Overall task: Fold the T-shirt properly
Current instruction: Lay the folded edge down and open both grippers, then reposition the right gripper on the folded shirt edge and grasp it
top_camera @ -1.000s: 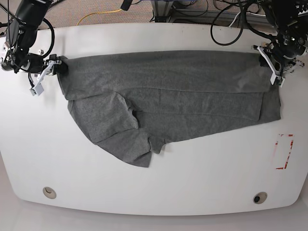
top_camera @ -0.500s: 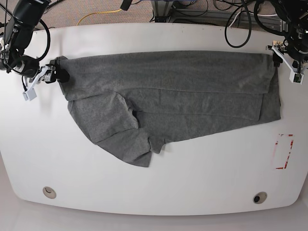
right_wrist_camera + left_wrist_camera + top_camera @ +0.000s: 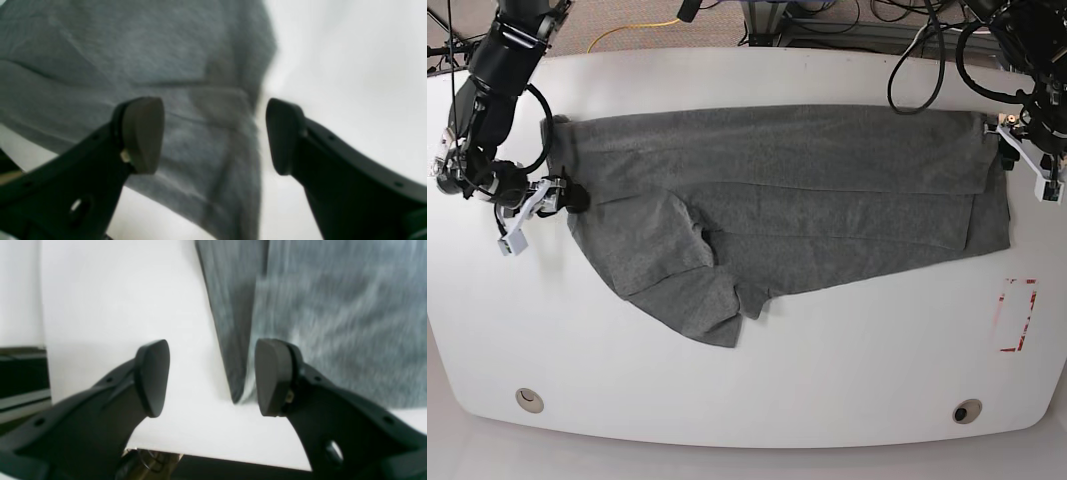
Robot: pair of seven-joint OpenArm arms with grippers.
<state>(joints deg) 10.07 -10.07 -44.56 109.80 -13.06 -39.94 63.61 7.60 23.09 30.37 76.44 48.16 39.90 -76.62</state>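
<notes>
While the T-shirt [image 3: 787,205] lies spread w/ its top half folded over on the white table [image 3: 757,380], both grippers sit at its ends, holding nothing. Left gripper [image 3: 210,376] has jaws partly open, hovering by the shirt's corner edge. Right gripper [image 3: 213,133] is spread wide, above the cloth's edge near one sleeve; whether either touches fabric, can't tell.
</notes>
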